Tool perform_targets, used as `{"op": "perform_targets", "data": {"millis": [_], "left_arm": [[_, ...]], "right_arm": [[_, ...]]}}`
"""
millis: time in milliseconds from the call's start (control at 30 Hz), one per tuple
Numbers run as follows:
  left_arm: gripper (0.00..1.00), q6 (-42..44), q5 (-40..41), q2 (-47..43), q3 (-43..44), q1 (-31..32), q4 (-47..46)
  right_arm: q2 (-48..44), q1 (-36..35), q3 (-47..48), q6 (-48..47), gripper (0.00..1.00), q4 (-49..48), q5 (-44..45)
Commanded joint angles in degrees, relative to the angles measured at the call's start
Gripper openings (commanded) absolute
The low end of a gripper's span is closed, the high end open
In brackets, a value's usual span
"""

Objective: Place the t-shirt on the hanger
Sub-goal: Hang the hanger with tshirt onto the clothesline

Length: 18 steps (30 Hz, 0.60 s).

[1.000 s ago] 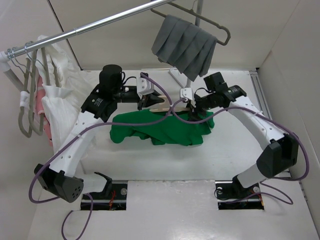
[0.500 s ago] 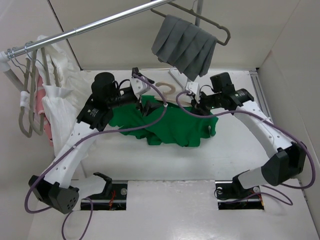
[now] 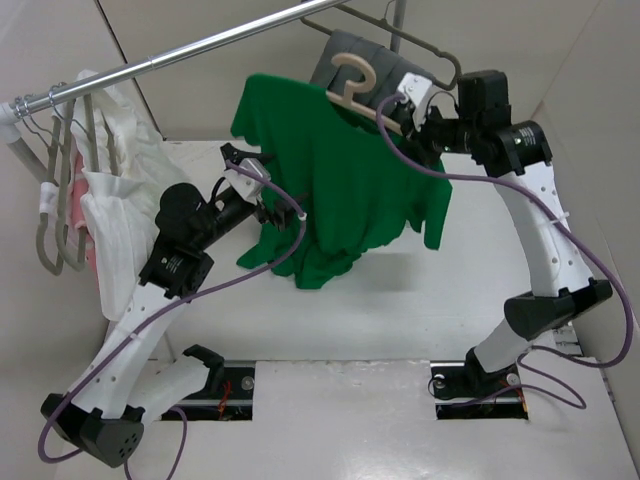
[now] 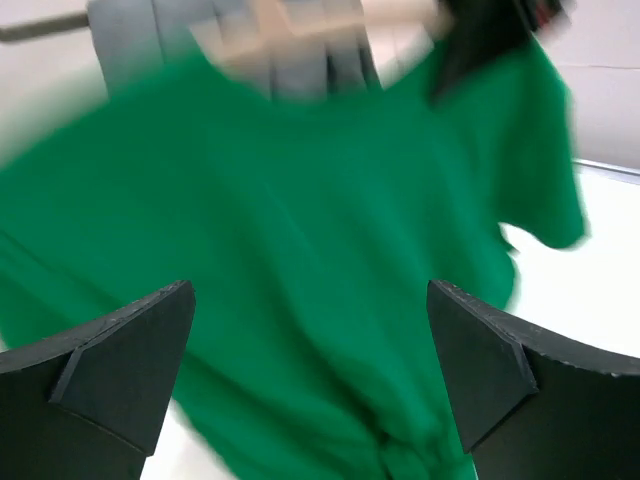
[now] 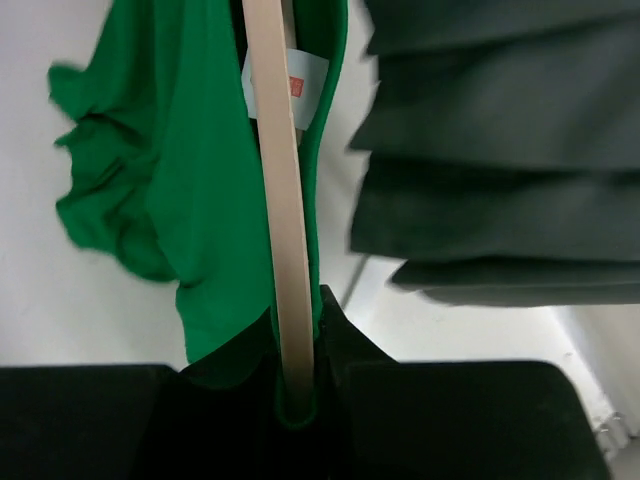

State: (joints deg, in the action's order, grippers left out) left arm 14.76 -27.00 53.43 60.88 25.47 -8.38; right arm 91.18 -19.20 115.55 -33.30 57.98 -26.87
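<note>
Green t-shirt (image 3: 330,190) hangs draped over the cream hanger (image 3: 350,75), held aloft at upper centre of the frame in front of a grey pleated cloth (image 3: 335,55). Pinching the hanger's arm is the right gripper (image 3: 400,115). At the shirt's lower left edge, the left gripper (image 3: 268,195) holds its fingers spread wide.

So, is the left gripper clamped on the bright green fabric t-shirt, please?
No, the left gripper stands wide open, facing the green t-shirt.

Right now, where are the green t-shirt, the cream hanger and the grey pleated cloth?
green t-shirt (image 3: 340,185): top external view, middle of its hanging body.
cream hanger (image 5: 281,200): right wrist view, midway along its visible bar.
grey pleated cloth (image 5: 490,140): right wrist view, a middle pleat.
</note>
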Motion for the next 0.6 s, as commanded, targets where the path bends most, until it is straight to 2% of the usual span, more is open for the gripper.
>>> {"op": "perform_targets", "data": {"millis": [0,33,133,333,567], "left_arm": [[1.00,-3.0,0.3,-3.2,-3.2,0.8,-3.9],[1.00,-3.0,0.3,-3.8,-3.8,1.5,-3.9],[1.00,-3.6,0.3,-5.3,-5.9,1.5,-2.6],[1.00,-4.7,1.5,-7.4,-9.5,1.5,-2.1],[1.00,-4.7,1.5,-7.9,-10.6,1.5,-1.6]], "right_arm": [[3.4,0.6,12.5,4.0,0.00,0.1,1.8],[5.9,1.1,17.8,5.5,0.00,0.1,1.8],[9.4,1.1,24.4,9.3,0.00,-2.6,1.2],[9.5,1.1,23.9,16.5,0.00,-14.3,2.9],[16.8,0.5,30.0,22.2,0.00,-23.1,7.3]]}}
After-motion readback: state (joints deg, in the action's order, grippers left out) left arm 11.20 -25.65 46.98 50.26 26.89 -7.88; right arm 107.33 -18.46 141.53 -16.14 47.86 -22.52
